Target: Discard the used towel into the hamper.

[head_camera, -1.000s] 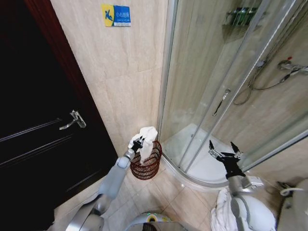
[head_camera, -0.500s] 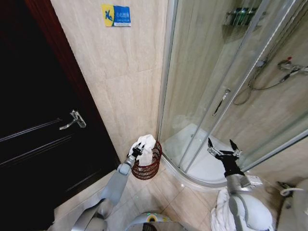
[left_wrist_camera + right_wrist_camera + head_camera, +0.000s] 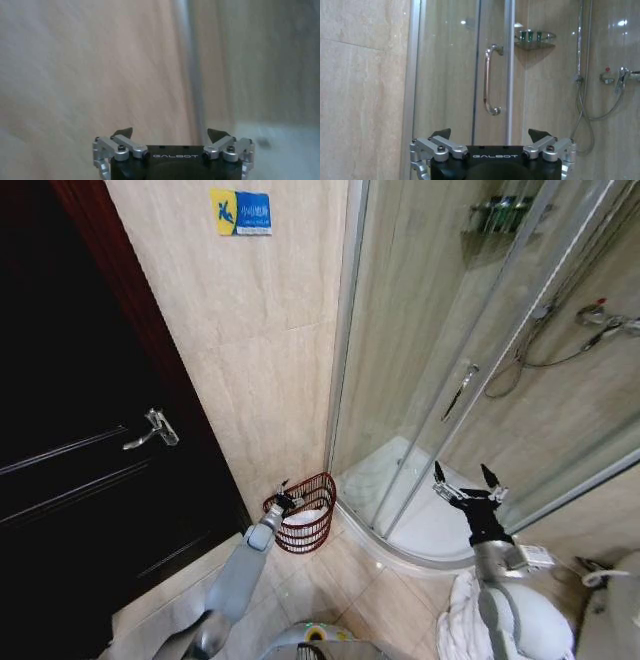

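While a dark door (image 3: 90, 440) fills the left of the bathroom, the left gripper (image 3: 281, 500) hangs at the hamper's near rim, jaws spread wide and empty. The hamper (image 3: 305, 515) stands on the tiled floor at the wall's foot, just beside the shower enclosure (image 3: 470, 370), a white towel (image 3: 300, 518) lying inside it. The right gripper (image 3: 466, 485) hovers before the glass, jaws wide.

"GALBOT" is printed in pale letters on the black body of the left gripper (image 3: 170, 134), just below its 2 spread fingers, and again on the right gripper (image 3: 490, 134). A blue-and-yellow sign (image 3: 241, 212) is fixed on the beige wall above the door handle (image 3: 152, 430); its lettering is too small to read.
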